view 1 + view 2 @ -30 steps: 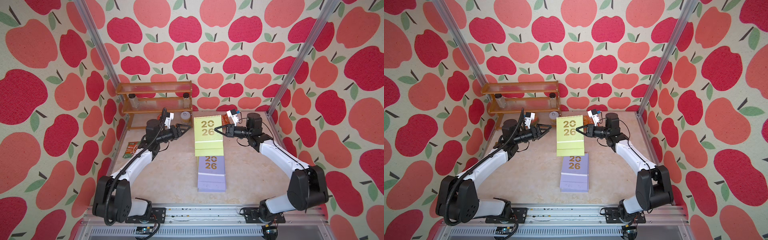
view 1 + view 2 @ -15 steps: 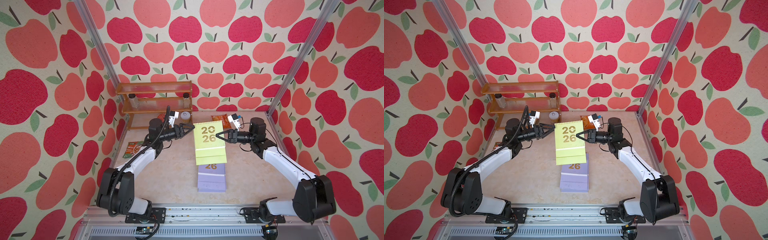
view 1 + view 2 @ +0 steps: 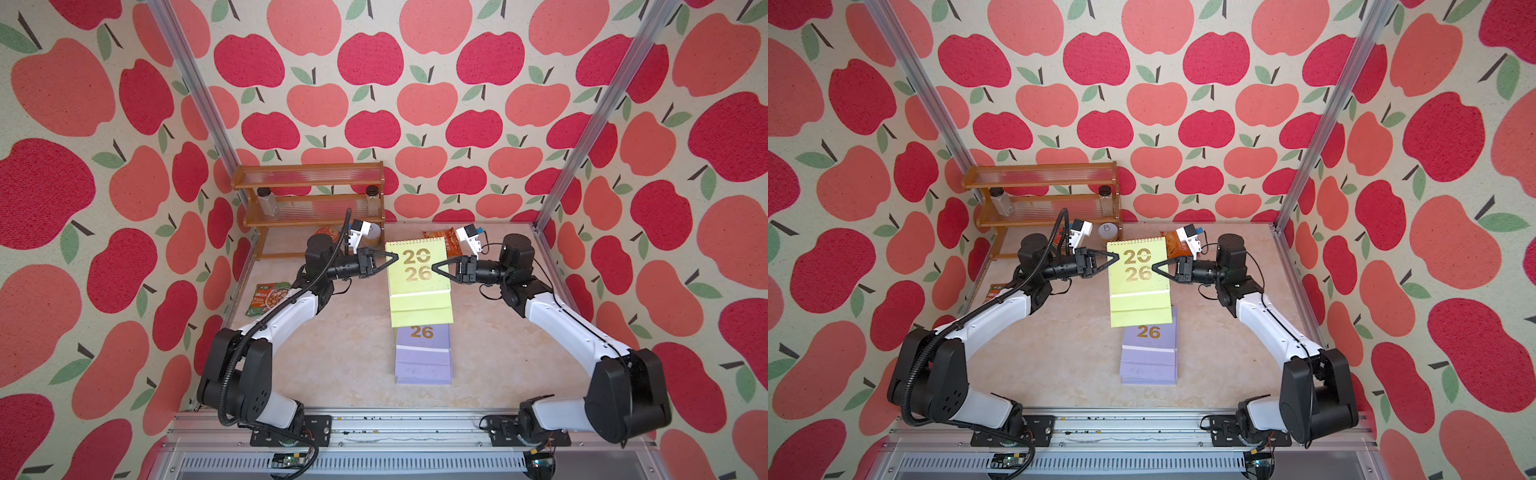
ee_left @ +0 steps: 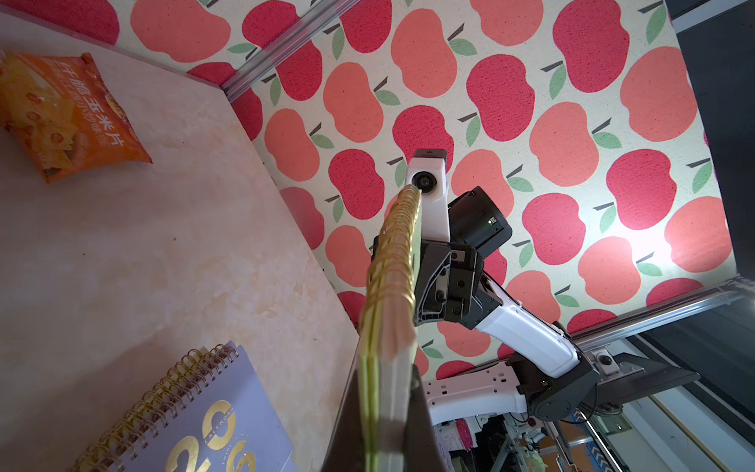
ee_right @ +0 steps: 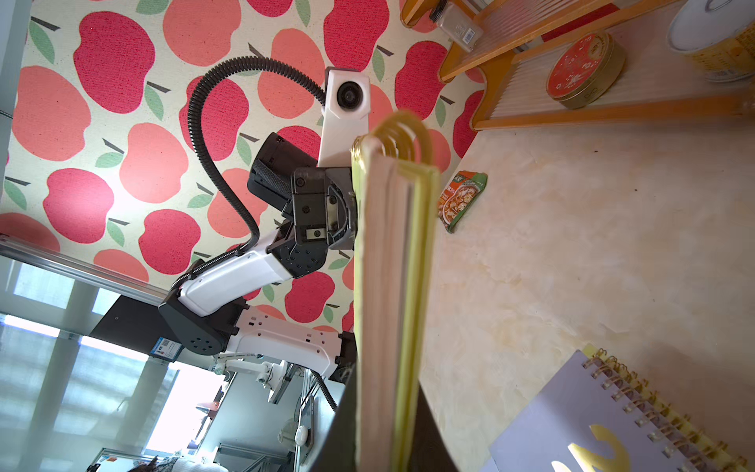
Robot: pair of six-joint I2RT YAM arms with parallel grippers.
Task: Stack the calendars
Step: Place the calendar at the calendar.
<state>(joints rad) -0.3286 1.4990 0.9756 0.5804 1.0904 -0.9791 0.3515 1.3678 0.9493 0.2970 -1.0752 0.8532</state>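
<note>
A yellow-green calendar (image 3: 419, 286) (image 3: 1139, 291) with a gold "2026" cover hangs above the table, spiral edge toward the back wall. My left gripper (image 3: 392, 258) (image 3: 1114, 258) is shut on its left edge, my right gripper (image 3: 436, 266) (image 3: 1156, 267) on its right edge. In the left wrist view the calendar's edge (image 4: 388, 359) runs between the jaws of the left gripper (image 4: 386, 408). The right gripper (image 5: 388, 417) pinches the calendar (image 5: 392, 286) the same way. Below and nearer the front lies a stack of lavender calendars (image 3: 423, 359) (image 3: 1148, 359) (image 4: 204, 408) (image 5: 592, 408), its far end hidden under the held one.
A wooden rack (image 3: 311, 199) with two small jars stands at the back left, with a round tin (image 3: 324, 232) and a cup (image 3: 375, 233) under it. An orange snack packet (image 3: 440, 243) lies at the back, a green one (image 3: 268, 297) by the left wall.
My left gripper, open beside the calendar a second ago, has shut on its left edge. The calendar has come slightly toward the front, over the far end of the lavender stack.
</note>
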